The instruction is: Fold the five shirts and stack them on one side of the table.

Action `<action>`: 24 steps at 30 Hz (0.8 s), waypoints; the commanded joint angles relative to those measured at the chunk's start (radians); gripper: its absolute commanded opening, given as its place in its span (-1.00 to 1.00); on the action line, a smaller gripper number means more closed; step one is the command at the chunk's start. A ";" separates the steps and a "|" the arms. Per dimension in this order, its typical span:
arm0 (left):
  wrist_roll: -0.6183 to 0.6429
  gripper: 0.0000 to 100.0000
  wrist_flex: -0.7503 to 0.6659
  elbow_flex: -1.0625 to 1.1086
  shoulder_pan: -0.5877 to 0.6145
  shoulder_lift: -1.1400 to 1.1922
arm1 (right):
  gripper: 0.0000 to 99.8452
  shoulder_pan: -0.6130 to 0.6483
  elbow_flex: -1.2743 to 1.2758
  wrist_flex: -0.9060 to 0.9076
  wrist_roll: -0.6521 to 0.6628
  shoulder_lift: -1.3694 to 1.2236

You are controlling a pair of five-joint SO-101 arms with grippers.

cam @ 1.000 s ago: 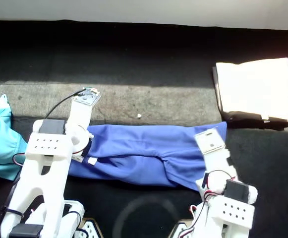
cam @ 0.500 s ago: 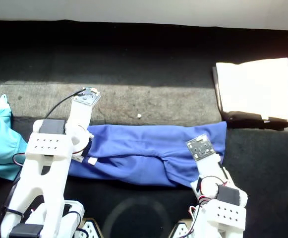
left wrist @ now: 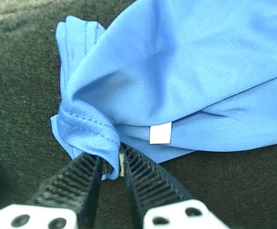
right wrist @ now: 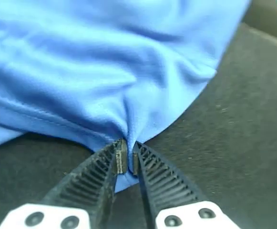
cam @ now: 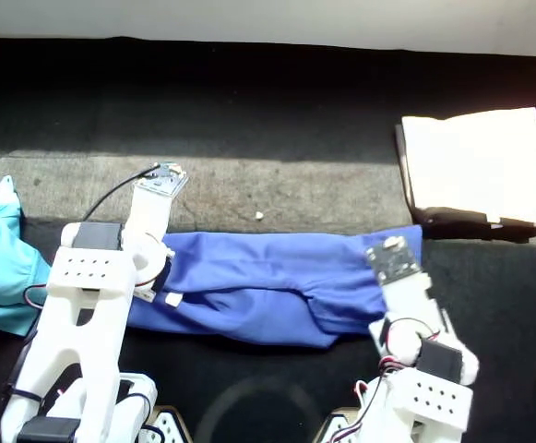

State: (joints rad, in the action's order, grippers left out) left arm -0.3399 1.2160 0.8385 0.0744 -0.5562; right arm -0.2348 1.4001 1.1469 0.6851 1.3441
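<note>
The left gripper [left wrist: 112,169] pinches the bunched hem of the blue shirt [left wrist: 186,71] on the dark table [left wrist: 19,71].

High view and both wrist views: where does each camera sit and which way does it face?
High view: fixed above the table, looking down at blue shirt, teal shirt, folded stack; left arm and right arm show.
Left wrist view: on the left arm's wrist, facing along the left gripper, shut on a bunched shirt end.
Right wrist view: on the right arm's wrist, facing along the right gripper, shut on the shirt's edge.
Shared: all three show the blue shirt.
</note>
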 commanded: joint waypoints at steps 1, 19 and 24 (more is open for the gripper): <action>0.000 -0.98 0.063 -0.104 -0.012 -0.010 | -0.99 -0.018 -0.199 0.033 -0.063 -0.016; -0.002 -0.98 0.325 -0.921 0.088 -0.001 | -0.99 0.010 -1.405 0.271 -0.310 -0.825; -0.002 -0.98 0.339 -1.049 0.097 -0.005 | -0.99 0.008 -1.844 0.410 -0.310 -1.029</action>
State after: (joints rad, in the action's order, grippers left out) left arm -0.3399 1.5459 -0.1158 0.1557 -0.5562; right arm -0.2271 -0.1419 1.4922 0.3828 0.4020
